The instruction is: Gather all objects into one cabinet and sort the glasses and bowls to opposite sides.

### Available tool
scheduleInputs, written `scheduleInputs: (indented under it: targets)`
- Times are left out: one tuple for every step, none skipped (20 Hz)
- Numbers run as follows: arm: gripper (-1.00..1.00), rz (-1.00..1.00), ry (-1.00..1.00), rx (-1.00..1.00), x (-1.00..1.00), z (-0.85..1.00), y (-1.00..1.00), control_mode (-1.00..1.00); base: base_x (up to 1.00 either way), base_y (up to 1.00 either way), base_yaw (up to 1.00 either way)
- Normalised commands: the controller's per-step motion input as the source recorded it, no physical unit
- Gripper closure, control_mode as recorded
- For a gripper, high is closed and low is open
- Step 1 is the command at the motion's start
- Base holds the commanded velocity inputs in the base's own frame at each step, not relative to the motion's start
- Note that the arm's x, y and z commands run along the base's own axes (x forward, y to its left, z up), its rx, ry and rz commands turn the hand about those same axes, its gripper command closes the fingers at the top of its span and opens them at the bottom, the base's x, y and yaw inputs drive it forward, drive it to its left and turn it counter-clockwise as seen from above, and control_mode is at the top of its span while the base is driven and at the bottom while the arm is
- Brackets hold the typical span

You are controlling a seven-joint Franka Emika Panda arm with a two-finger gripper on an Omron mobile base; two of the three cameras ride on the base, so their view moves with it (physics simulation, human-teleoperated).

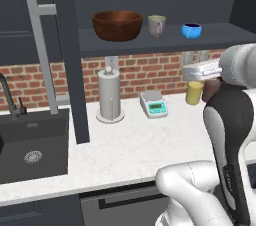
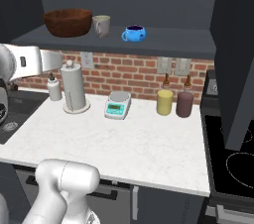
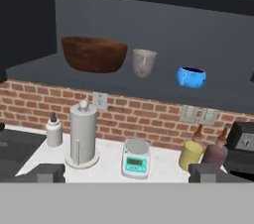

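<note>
Reddish-brown wood marks the large bowl at the 9 o'clock end of the dark shelf in the open slate-blue wall cabinet, with a pale beige-grey mug just beside it and a small blue mug farther toward 3 o'clock, standing apart. All three sit near the shelf's front edge. The shelf's 3 o'clock stretch lies bare beyond the blue mug. No brand or lettering can be read anywhere; the white digital scale shows only a teal display panel, its figures too small to make out. On the white marble table below, a paper-towel holder, the scale, a yellow canister and a maroon canister line the brick wall, leaving the front half open. The hand hangs well back from the shelf, its fingertips spread wide and holding nothing.
</note>
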Motion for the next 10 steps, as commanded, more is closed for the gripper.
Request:
scheduleInputs:
  targets:
    - [-1.00, 0.00, -0.24, 0.02, -1.00, 0.14, -0.04, -1.00, 0.00, 0.00, 0.00]
    - [-1.00, 0.00, -0.29, 0.04, -1.00, 0.00, -0.15, -1.00, 0.00, 0.00, 0.00]
    - [-1.00, 0.00, -0.43, 0.00, -1.00, -0.11, -0.04, -1.00, 0.00, 0.00, 0.00]
    - [-1.00, 0.00, -0.52, 0.00, -1.00, -0.22, 0.00, -1.00, 0.00, 0.00, 0.00]
    - [-1.00, 0.00, -0.57, 0.00, -1.00, -0.28, 0.00, -1.00, 0.00, 0.00, 0.00]
    - [-1.00, 0.00, -0.58, 0.00, -1.00, -0.32, 0.00, -1.00, 0.00, 0.00, 0.00]
    - [-1.00, 0.00, -0.56, 0.00, -1.00, -0.17, -0.01, -1.00, 0.00, 0.00, 0.00]
    - [-1.00, 0.00, -0.57, 0.00, -1.00, -0.06, 0.00, -1.00, 0.00, 0.00, 0.00]
    - [-1.00, 0.00, -0.55, 0.00, -0.98, 0.00, 0.00, -1.00, 0.00, 0.00, 0.00]
    - [-1.00, 0.00, -0.50, 0.00, -0.91, 0.00, 0.00, -1.00, 0.00, 0.00, 0.00]
